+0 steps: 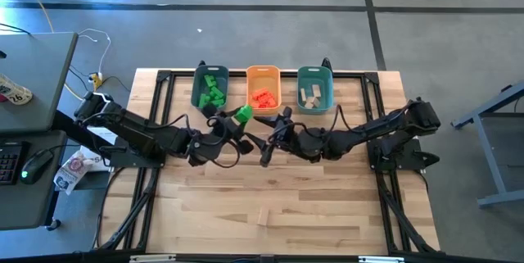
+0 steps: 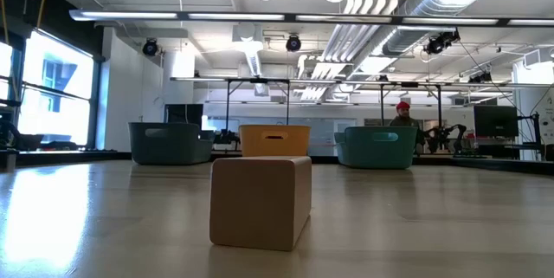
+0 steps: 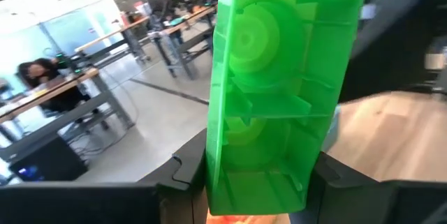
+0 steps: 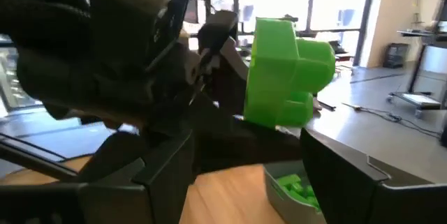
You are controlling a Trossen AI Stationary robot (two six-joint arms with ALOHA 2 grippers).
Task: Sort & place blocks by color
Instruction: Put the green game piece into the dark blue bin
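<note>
Green block (image 3: 276, 91) is the one in play: bright plastic, hollow on its underside with ribs and round sockets inside, studs on the other face. My left gripper (image 1: 232, 126) is clamped on it, holding it in the air just in front of the gap between the left teal bin (image 1: 210, 88) and the orange bin, toward the far edge of the table (image 1: 327, 206).

The left teal bin already has a heap of green blocks (image 1: 213, 92) in it. Next along the far edge, the orange bin (image 1: 264, 89) holds red-orange blocks (image 1: 263, 97), and the right teal bin (image 1: 314, 88) holds tan wooden blocks (image 1: 310, 96).

One tan block (image 2: 260, 202) sits alone on the bare wood near the front edge, plain with rounded corners.

My right gripper (image 1: 274, 136) hangs just beside the left one near the middle of the table, its fingers apart with nothing between them.

A person in a red hat (image 2: 402, 115) shows in the room beyond the bins.
</note>
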